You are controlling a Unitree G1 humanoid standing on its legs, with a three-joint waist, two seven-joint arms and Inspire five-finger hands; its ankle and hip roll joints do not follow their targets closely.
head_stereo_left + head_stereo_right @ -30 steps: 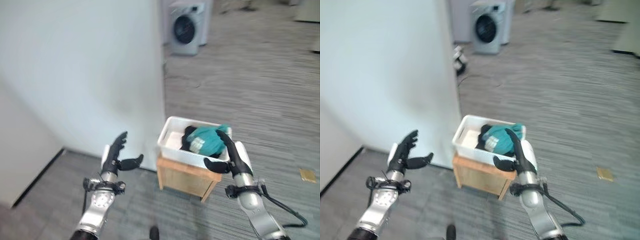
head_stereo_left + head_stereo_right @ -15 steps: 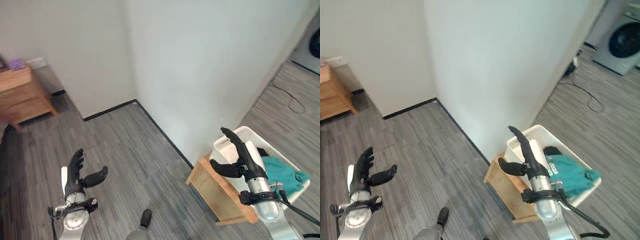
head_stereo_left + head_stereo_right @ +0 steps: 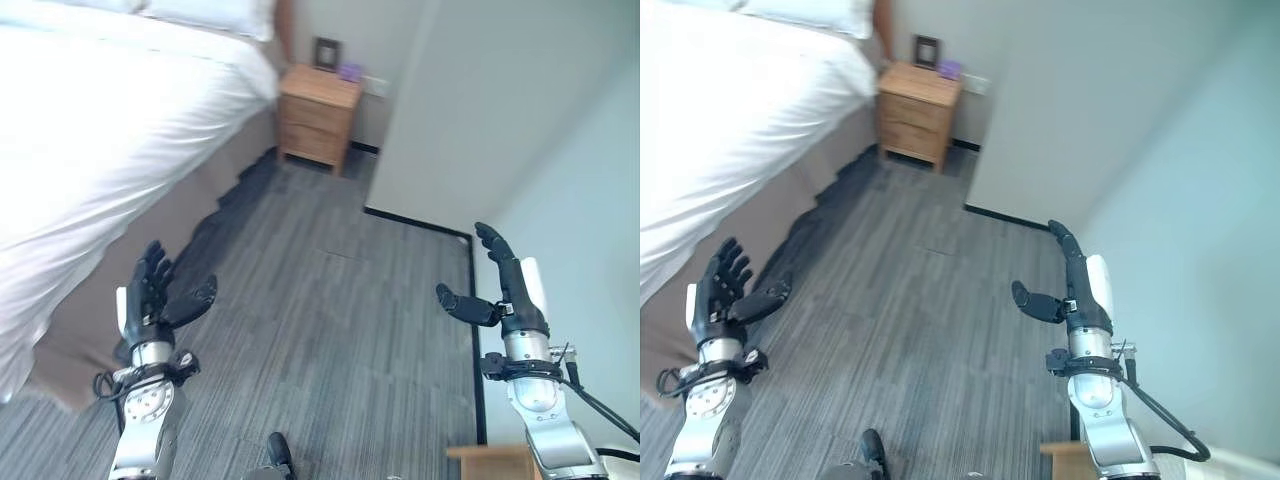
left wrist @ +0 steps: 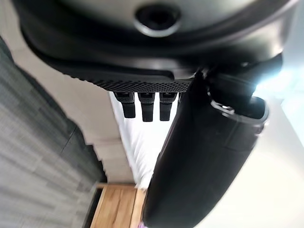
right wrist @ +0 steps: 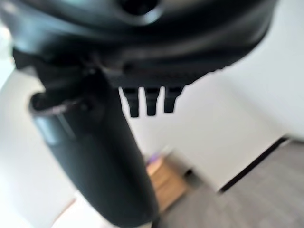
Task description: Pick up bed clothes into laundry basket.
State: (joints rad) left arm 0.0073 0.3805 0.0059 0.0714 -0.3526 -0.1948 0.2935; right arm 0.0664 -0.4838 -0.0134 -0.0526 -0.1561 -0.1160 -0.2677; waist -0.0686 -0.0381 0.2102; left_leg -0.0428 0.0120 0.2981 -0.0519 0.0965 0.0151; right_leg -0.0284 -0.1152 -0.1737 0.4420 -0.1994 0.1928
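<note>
- Bed clothes: the white sheet [image 3: 90, 130] drapes over the bed [image 3: 790, 195] at 10 to 11 o'clock; smooth, soft-looking cloth, hanging down the near side over a tan-brown base. No loose garment can be made out on it from here.
- Laundry basket: not to be seen; only a corner of light wood [image 3: 490, 462] shows at 5 o'clock by the white wall [image 3: 590, 190].
- Left hand [image 3: 150, 300]: raised at 8 o'clock, fingers straight and spread, thumb out; holds nothing. The left wrist view agrees, fingers straight past the palm, with bed and sheet beyond.
- Right hand [image 3: 505, 290]: raised at 4 o'clock, fingers straight and upward, thumb standing off sideways; empty.
- Reading: both hands are carried wide and clear of everything, probably ready for a grasp while the robot faces the bed.
- Floor [image 3: 330, 330]: grey planks with fine grain, hard and flat.
- Bedside cabinet [image 3: 315, 115]: at 12 o'clock, boxy light wood with drawers; a small dark frame [image 3: 326, 52] stands on top.
- Next move likely calls for closing on the bed.
</note>
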